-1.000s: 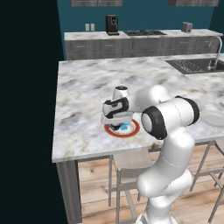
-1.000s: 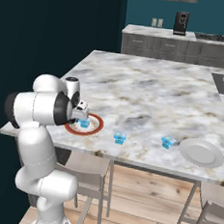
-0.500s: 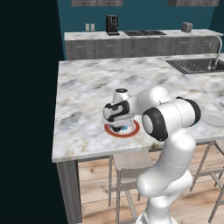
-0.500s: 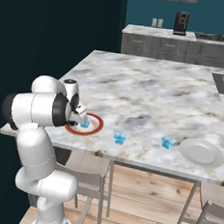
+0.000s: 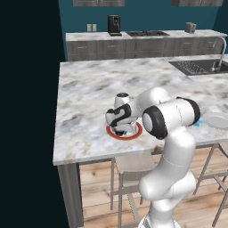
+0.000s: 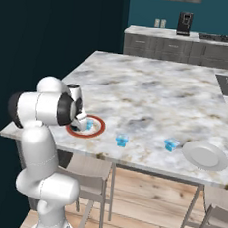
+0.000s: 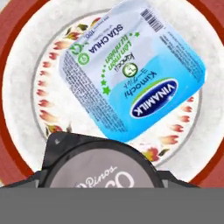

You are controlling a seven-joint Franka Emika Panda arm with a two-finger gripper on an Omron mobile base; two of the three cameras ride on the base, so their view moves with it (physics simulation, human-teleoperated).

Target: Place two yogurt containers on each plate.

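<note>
The orange-red rimmed plate lies near the island's front edge. A pale blue yogurt container lies on it with its printed lid up. My gripper hangs low over this plate, shut on the black yogurt container with the pale top, which sits just beside the blue one. My fingertips are hidden behind that cup. Two more blue yogurt containers stand on the counter. The plain white-grey plate lies to their right.
The marble island's front edge runs just below the plates, with stools under it. A sink is set into the far right. A back counter with a coffee machine stands behind.
My hand has come down toward the orange-rimmed plate with the black cup still in it. The two cups on the counter and the white plate have stayed put.
</note>
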